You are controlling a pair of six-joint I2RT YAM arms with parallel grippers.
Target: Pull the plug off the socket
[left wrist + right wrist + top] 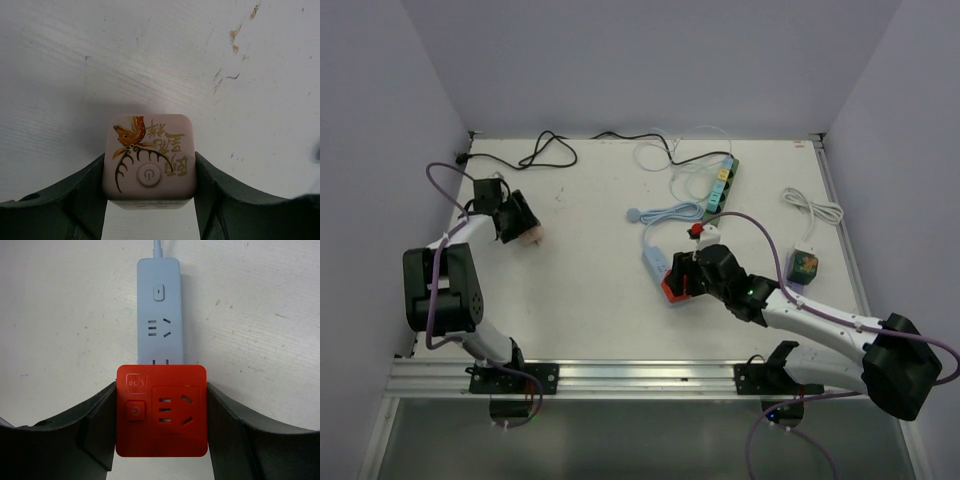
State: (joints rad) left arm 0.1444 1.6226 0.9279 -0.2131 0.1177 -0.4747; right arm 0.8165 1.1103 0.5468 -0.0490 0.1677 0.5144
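A red cube plug (161, 410) with a power button and sockets on its top face sits between the dark fingers (95, 430) of my right gripper (161, 412), which is shut on its two sides. The plug is over the near end of the light blue socket strip (159, 310). Whether it touches the strip I cannot tell. From above, the red plug (673, 290) lies over the near end of the blue strip (652, 262). At the far left, my left gripper (148, 167) is shut on a pink cube (148, 150) printed with a gold deer.
A green power strip with coloured plugs (723, 185) lies at the back centre among white cables (670, 155). A black cable (548, 150) runs along the back left. A small green cube on a white cord (804, 265) sits at the right. White walls enclose the table.
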